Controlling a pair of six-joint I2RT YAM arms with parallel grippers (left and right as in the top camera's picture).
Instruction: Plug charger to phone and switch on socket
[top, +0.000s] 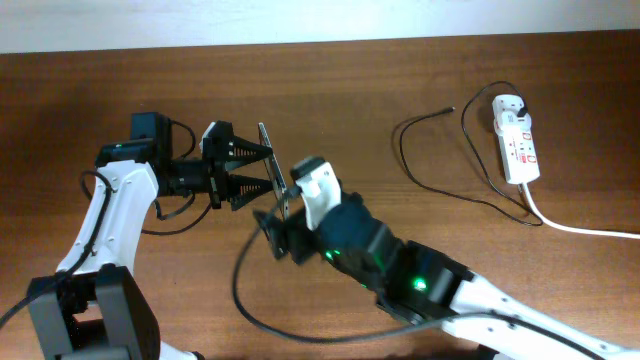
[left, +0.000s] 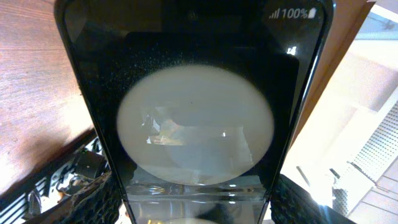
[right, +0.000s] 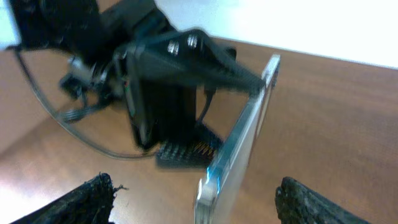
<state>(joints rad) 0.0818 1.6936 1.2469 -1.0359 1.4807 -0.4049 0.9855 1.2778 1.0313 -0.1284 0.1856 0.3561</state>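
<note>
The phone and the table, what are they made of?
The phone looks like glossy dark glass: its face shows shiny reflections, like a mirror. Its thin edge looks like shiny metal, though it could be plastic. The table looks like brown wood with streaky grain, maybe only a wood-look layer.

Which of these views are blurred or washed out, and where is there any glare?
Overhead: sharp and evenly lit. Left wrist: the phone fills the frame, with a large pale oval reflection on its screen; the background at right is overexposed. Right wrist: soft and smeared throughout, with the top blown out to white.
</note>
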